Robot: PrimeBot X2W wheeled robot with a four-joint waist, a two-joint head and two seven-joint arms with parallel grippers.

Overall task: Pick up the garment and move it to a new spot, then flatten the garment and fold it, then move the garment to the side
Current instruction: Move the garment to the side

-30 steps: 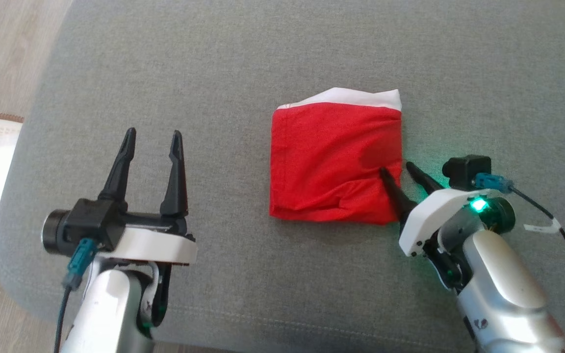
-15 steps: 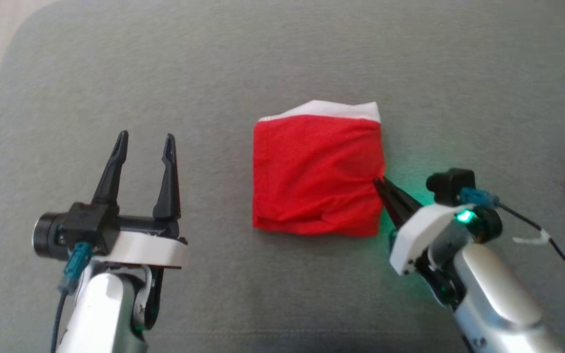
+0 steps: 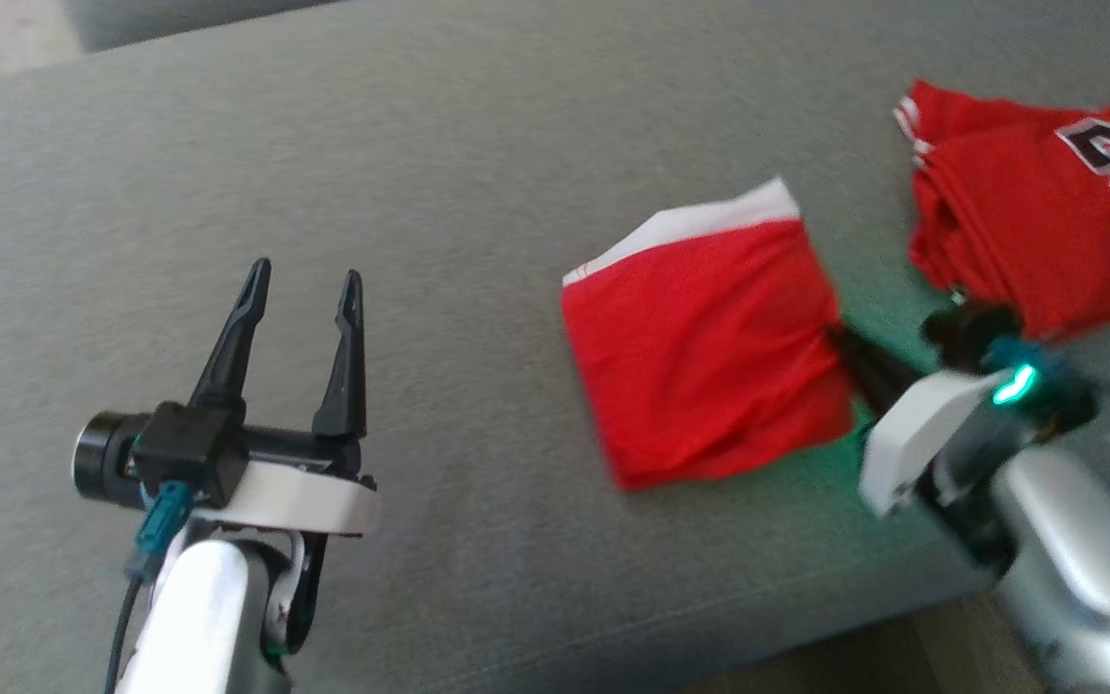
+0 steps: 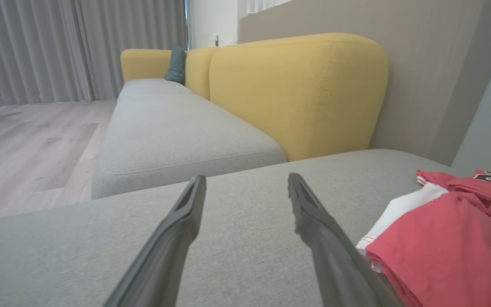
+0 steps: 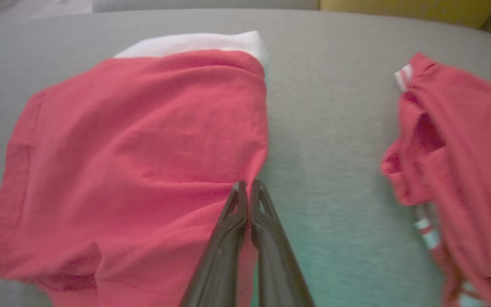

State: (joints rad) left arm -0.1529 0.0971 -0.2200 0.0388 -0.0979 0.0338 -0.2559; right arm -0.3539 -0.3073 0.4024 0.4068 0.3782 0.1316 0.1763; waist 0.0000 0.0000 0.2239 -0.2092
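Right now your folded red garment (image 3: 700, 357) lies on the grey sofa seat (image 3: 420, 173), right of the middle in the head view and turned at a slant. A white strip of cloth shows along its far edge. No writing or label can be seen on it.

Your right gripper (image 3: 839, 337) has its fingers pressed together on the garment's right edge. The red cloth gathers into creases where they pinch it. In the right wrist view the two dark fingers meet with no gap, their tips on the hem. A green light (image 3: 1013, 386) glows on that wrist and tints the seat beneath it. The right arm looks blurred in the head view.

Your left gripper (image 3: 306, 280) is at the lower left of the head view with its fingers spread wide and nothing between them. It is well apart from the garment.

A second red jersey (image 3: 1017, 231) lies crumpled on the seat, near the garment on its right and not touching it. It bears the number "23" in dark figures with a pale outline, partly cut by the frame edge.

The left wrist view looks past the spread fingers to a yellow sofa back (image 4: 296, 89), a teal cushion (image 4: 176, 64), grey curtains (image 4: 58, 47) and a pale wooden floor (image 4: 28, 140).
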